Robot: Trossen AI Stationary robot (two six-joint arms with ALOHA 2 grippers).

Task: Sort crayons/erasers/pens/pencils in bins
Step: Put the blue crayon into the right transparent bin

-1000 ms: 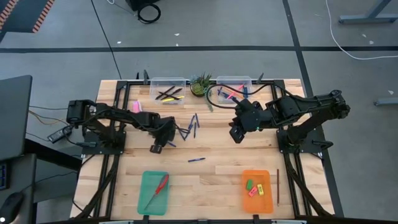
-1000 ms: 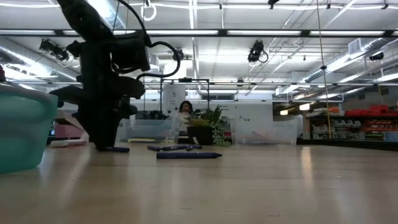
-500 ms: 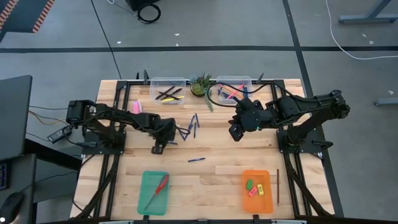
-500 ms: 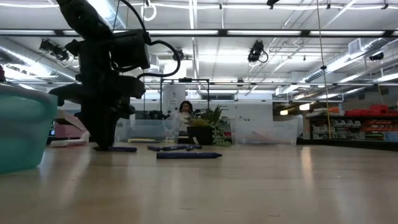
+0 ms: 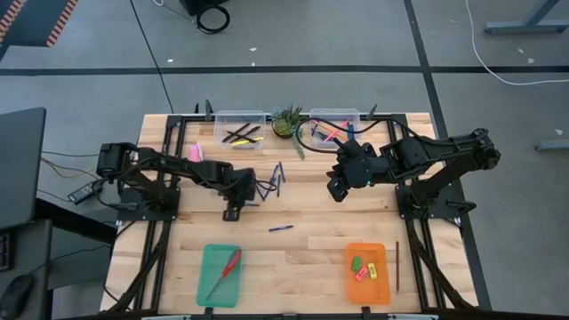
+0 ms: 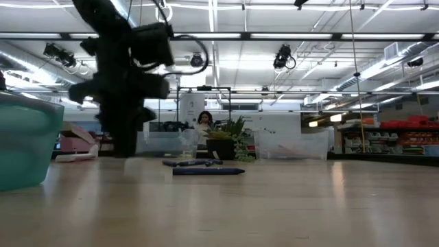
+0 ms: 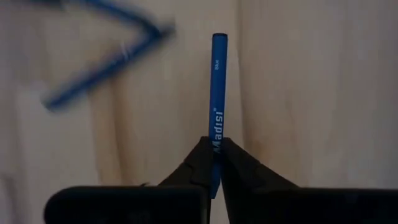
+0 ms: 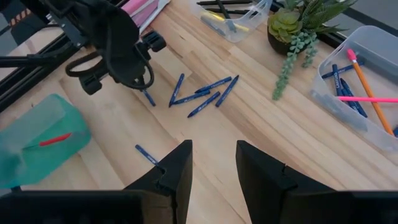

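From table height the teal-green tray fills the near left edge, cut off by the frame, and nothing inside it can be seen. Past it one blue pen lies flat, broadside on. The left arm's dark bulk behind it hides whatever its gripper holds, so this angle gives nothing on the grip.

The left wrist view does: the left gripper has its two fingers pinched tight on a blue pen, whose long axis runs straight out ahead of the fingers, with white lettering down the barrel. Its near end is buried between the fingers. Other blue pens beside it are smeared and hard to count.

From above, the left gripper sits left of the table's middle, just beside the loose cluster of blue pens; the held pen shows as a short blue stick just right of the fingers. The lone pen lies nearer the front edge, almost crosswise to the table. The red-handled scissors lie in the teal tray, and small erasers in the orange tray.

The right gripper hangs right of centre, fingers parted and empty.

At the far edge two clear tubs flank a potted plant: the left tub holds dark pencils and a yellow one, the right tub mixed sticks.
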